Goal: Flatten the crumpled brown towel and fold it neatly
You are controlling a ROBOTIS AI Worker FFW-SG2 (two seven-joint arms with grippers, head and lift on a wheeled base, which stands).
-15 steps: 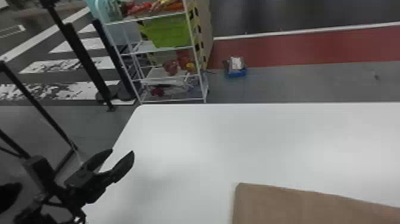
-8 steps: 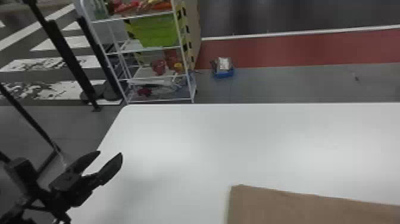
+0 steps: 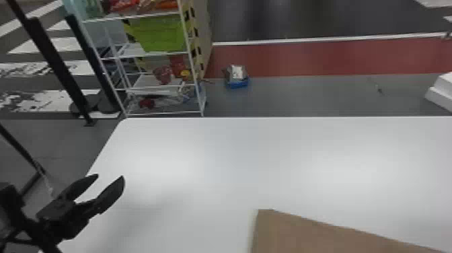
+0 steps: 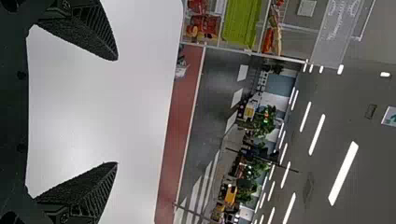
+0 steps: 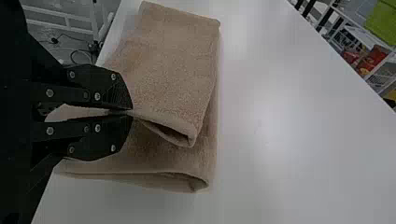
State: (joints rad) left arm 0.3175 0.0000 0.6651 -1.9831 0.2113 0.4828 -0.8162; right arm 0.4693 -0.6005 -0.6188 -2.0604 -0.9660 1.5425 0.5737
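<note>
Brown towel (image 5: 175, 56) is lying on the near part of the white surface (image 3: 215, 151), folded into layers, with the right hand (image 5: 132, 112) working at its edge. Fingers are pressing together on a pinch of the upper layer; in the right wrist view, cloth is spreading out beyond the fingertips and also showing in the gap behind them. Just beside the grip, the upper layer's edge is curling into an open loop; a broader folded layer is resting under it on the surface. Left hand (image 3: 111, 177) is hovering over the surface's left side, fingers standing wide apart with nothing between them, the towel lying well apart to its right. Beyond the far edge, left, a white rack (image 3: 164, 113) is holding a green bin (image 3: 158, 33).
</note>
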